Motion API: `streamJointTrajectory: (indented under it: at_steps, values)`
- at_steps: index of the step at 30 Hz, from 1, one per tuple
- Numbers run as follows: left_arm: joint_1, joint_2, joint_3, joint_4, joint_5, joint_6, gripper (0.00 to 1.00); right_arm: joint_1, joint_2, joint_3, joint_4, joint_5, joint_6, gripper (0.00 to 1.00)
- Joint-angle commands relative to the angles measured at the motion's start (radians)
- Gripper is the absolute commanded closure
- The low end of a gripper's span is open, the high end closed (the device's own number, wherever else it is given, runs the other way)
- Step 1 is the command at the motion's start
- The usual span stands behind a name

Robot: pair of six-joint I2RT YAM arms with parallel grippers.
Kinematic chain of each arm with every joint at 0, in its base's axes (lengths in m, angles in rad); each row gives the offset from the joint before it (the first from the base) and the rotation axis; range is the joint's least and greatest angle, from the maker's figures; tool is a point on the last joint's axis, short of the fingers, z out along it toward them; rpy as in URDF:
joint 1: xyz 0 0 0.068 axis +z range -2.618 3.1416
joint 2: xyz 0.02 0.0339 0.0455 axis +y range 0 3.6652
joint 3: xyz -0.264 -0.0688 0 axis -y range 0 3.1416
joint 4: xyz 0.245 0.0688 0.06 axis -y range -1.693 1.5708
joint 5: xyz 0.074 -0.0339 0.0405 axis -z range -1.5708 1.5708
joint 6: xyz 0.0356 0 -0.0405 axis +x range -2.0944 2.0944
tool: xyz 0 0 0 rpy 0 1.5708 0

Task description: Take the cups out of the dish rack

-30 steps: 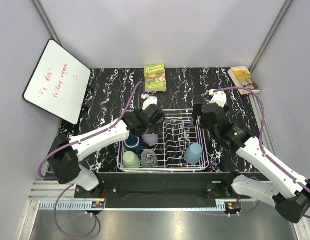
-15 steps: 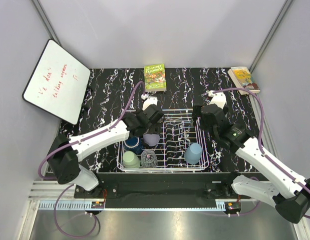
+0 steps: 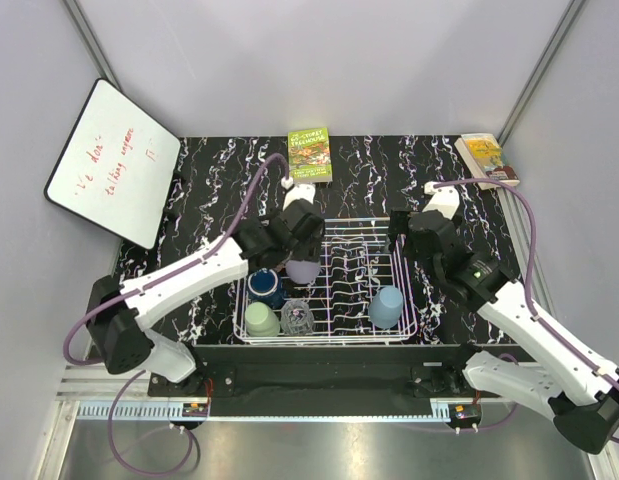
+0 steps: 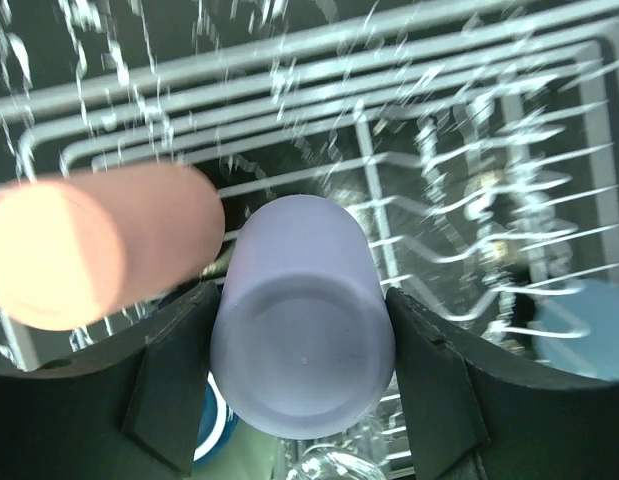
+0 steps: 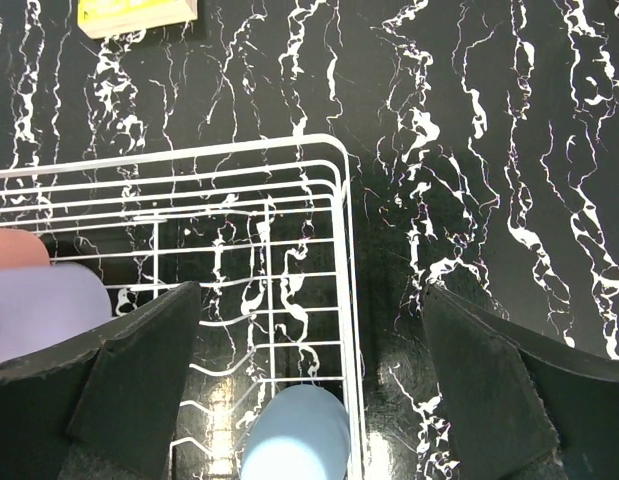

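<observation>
Here, the white wire dish rack (image 3: 364,221) sits on the black marbled table (image 3: 219,170). The left gripper (image 4: 304,300) is clamped on the upturned lavender tumbler (image 4: 299,370) at the rack's left side, beside a salmon pink tumbler (image 4: 99,245). The right gripper (image 5: 311,292) gapes wide and empty above the rack's far right corner. A dark blue tumbler (image 3: 264,287), pale green tumbler (image 3: 260,319), clear glass tumbler (image 3: 296,317) and light blue tumbler (image 3: 386,306) stand inside.

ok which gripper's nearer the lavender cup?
Left. The left gripper is shut on the lavender cup, a finger each side; the right gripper hangs open over the far right corner of the dish rack.
</observation>
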Motion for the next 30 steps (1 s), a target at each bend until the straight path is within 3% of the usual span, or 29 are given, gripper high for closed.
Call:
streamJointTrajectory:
  at_steps: [1,7,11,17,21,30]
  values:
    - [-0.004,-0.091,0.136,0.008,-0.017,0.058,1.0,0.004,-0.029,0.048,0.009,0.021,0.01,0.0]
    - [-0.004,-0.117,0.202,0.015,0.015,0.074,1.0,0.004,-0.047,0.059,0.001,-0.002,0.016,0.0]
    - [0.001,-0.164,0.133,0.086,0.053,0.065,1.0,0.006,-0.072,0.053,0.0,-0.013,0.035,0.0]
    - [0.065,-0.333,-0.101,0.425,0.227,0.028,1.0,0.004,-0.128,0.059,0.021,-0.014,0.045,0.0]
    - [0.194,-0.446,-0.244,0.63,0.413,-0.058,1.0,0.004,-0.185,0.034,0.094,-0.083,0.052,0.0]
    - [0.303,-0.445,-0.375,1.007,0.717,-0.184,1.0,0.006,-0.241,-0.012,0.229,-0.322,0.122,0.05]
